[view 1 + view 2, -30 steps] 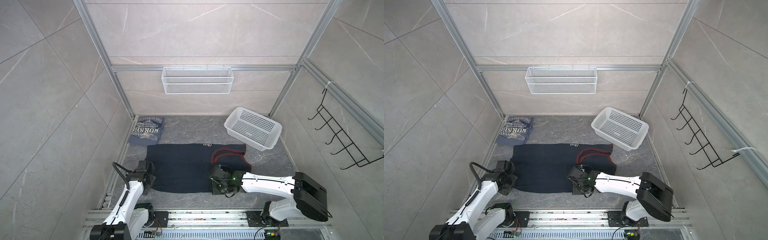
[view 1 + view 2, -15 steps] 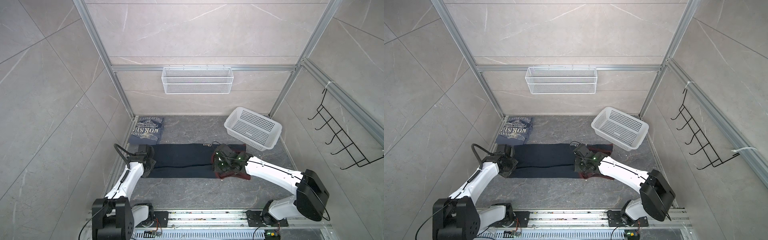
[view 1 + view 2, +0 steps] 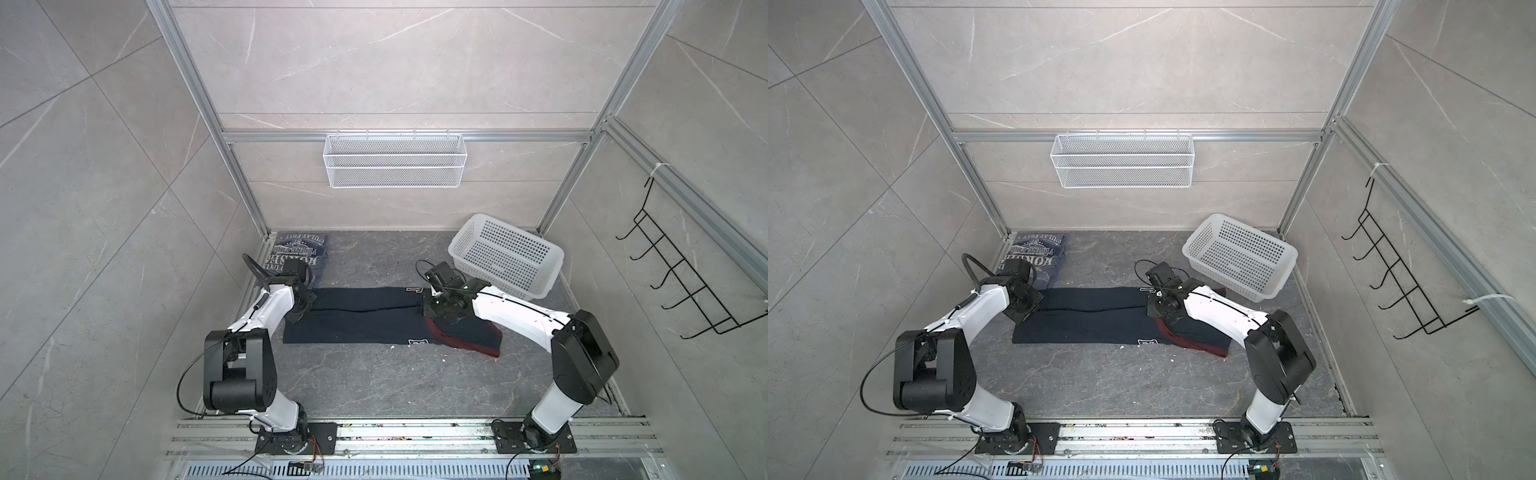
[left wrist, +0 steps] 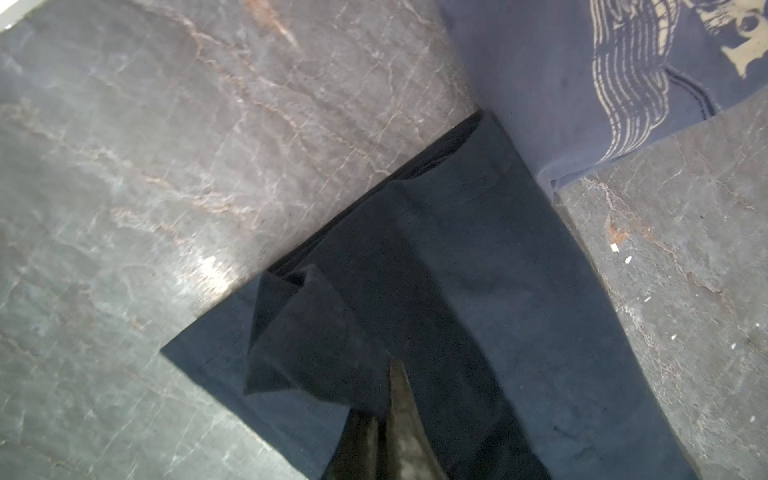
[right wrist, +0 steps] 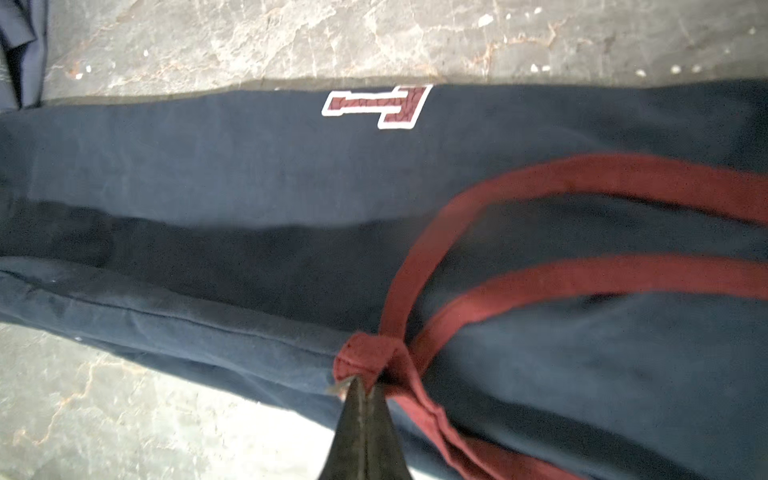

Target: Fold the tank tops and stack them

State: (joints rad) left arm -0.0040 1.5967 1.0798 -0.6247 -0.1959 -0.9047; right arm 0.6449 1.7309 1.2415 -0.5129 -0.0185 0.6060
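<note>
The dark navy tank top (image 3: 365,324) (image 3: 1092,322) lies across the table as a long band, its near half doubled over toward the back. Its maroon-trimmed straps (image 5: 582,274) are at the right end, under my right arm. My left gripper (image 3: 302,309) (image 4: 380,395) is shut on a bunched corner of navy cloth at the left end. My right gripper (image 3: 440,311) (image 5: 363,384) is shut on a maroon strap loop (image 5: 370,353). The slate-blue tank top (image 3: 297,255) (image 4: 582,83) lies folded at the back left, touching the navy one and partly behind my left wrist.
A white perforated basket (image 3: 505,253) (image 3: 1239,253) stands tilted at the back right, just behind my right wrist. A white wire shelf (image 3: 395,166) hangs on the back wall. A black hook rack (image 3: 685,291) is on the right wall.
Both grippers have carried the navy top's near edge up and toward the back, so the wide spread cloth is now a narrower doubled band. The slate-blue top has not moved.
</note>
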